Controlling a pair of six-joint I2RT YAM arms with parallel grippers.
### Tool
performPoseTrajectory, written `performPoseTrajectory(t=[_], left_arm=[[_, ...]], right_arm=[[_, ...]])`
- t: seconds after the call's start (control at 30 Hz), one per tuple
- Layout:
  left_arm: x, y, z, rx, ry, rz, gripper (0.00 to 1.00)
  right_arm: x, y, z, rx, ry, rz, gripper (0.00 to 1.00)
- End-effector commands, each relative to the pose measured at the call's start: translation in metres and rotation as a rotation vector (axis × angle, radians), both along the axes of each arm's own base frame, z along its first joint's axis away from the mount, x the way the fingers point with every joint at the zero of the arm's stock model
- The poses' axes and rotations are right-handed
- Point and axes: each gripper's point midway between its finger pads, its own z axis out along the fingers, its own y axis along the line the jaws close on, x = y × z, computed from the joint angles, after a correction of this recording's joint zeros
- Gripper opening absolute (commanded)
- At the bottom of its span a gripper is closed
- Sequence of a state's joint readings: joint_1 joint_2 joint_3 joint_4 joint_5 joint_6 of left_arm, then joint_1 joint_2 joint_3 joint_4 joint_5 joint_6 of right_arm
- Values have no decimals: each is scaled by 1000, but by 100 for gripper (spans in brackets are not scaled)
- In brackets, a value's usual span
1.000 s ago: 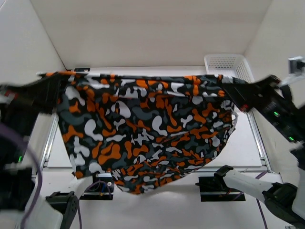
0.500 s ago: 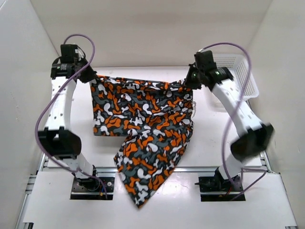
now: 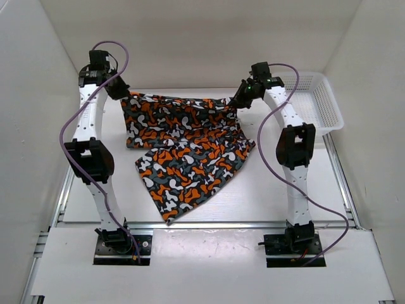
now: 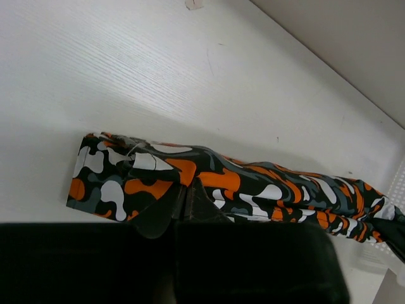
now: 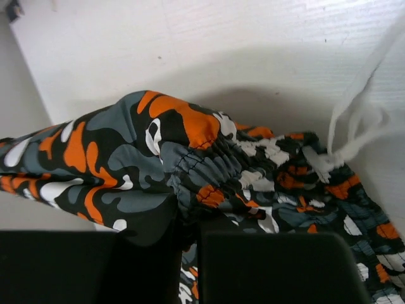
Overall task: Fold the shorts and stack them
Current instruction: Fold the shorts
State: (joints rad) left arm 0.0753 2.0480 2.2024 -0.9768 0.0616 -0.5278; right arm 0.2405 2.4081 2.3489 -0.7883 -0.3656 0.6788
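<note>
Shorts point(image 3: 183, 149): on table point(image 3: 285, 190), lower leg trailing diagonally toward near left; waistband at right end, side edge left-right along far side. My left gripper point(image 3: 121, 94) clamped on left corner; my right gripper point(image 3: 238, 101) clamped on right corner. Basket point(image 3: 302, 79): far right, shorts outside it.

The shorts point(image 3: 183, 149), soft fabric printed in orange, white, black and dark grey blotches, are lying spread over the far middle of the bench, closer to the far edge than to the near one. Their far side is stretching straight along the bench's far edge, pinched at both ends, while the rest is trailing flat toward the near-left corner and tapering to a point. A gathered elastic waistband and a white drawstring are showing at the right end.
</note>
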Motion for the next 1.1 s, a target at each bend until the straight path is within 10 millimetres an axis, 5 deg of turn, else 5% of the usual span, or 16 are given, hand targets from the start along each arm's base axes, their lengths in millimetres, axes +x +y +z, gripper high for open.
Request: performPoseTrajectory(t=[0.0,0.07,0.17,0.23,0.27,0.3,0.37,0.4,0.43,0.53,0.73,0.9,1.07], left_arm=[[-11,41,49,94,-109,78,10],[-24,35,50,78,-102,61,10],[-62,22,53,69,-85,28,10],[-96,1,51,48,-70,-22,10],[-108,-10,50,7,-68,-66,10],[-129,-21,64,-8,-104,-97,10],[-159,-37,39,-68,-46,-130,10],[-179,-43,49,-64,-82,-145,10],[-194,-53,29,-86,-36,-161,10],[-239,-69,8,-105,22,-204,10],[-296,-89,-33,-161,99,-258,10],[-321,-94,-89,-179,226,-218,10],[-337,-113,-112,-208,305,-247,10]], right_arm=[[16,-40,48,17,-118,-54,0],[0,-37,41,36,-87,-19,0],[-21,-41,58,27,-111,-2,0],[-45,-46,55,16,-92,6,0],[-55,-52,69,20,-115,-3,0],[-73,-60,45,8,-46,-13,0],[-92,-66,55,23,-72,-16,0],[-100,-73,51,20,-58,-29,0],[-117,-75,33,13,-6,-30,0],[-143,-101,23,-42,0,-65,0],[-202,-142,-24,-134,85,-118,0],[-218,-158,-45,-171,126,-157,0],[-227,-165,-59,-215,149,-178,0]])
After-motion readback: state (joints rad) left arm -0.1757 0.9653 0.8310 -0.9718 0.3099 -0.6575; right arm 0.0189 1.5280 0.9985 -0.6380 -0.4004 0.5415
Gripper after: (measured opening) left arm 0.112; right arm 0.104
